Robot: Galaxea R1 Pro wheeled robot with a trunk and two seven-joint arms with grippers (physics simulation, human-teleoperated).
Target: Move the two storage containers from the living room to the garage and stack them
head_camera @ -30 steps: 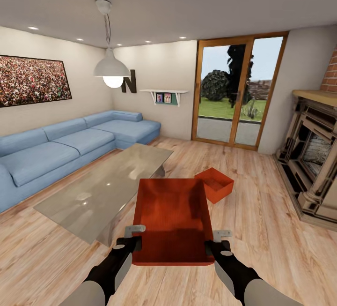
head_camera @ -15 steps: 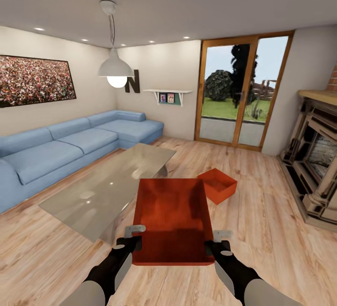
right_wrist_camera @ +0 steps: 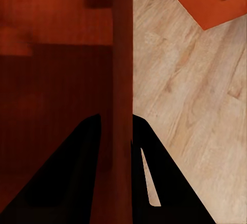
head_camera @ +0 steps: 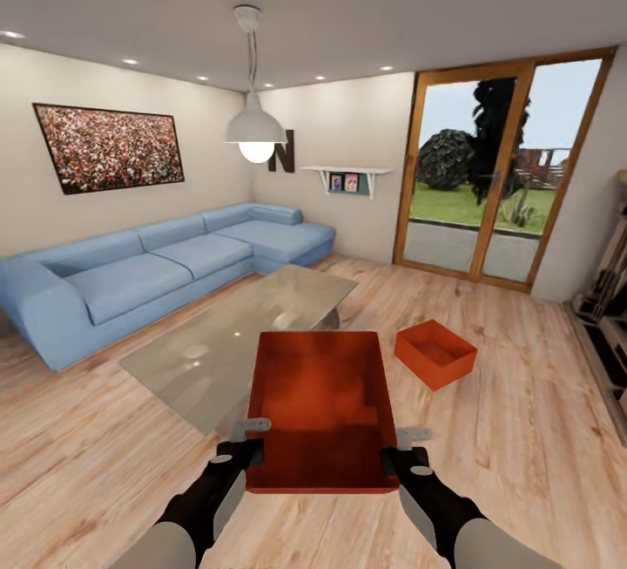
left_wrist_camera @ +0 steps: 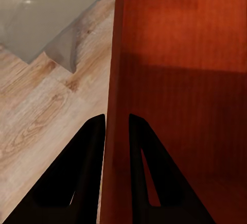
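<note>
Left claw (head_camera: 251, 438): clenched on the left wall of the held bin (head_camera: 318, 403), one finger on each side of it.
Right claw (head_camera: 402, 451): clenched on the bin's right wall.
Held bin: carried level above the wood floor (head_camera: 522, 430), beside the glass table (head_camera: 244, 334).
Second bin (head_camera: 434, 353): on the wood floor, ahead and right.

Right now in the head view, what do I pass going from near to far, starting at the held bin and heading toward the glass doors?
held storage container → second storage container on the wood-plank floor → wood-framed glass doors
</note>
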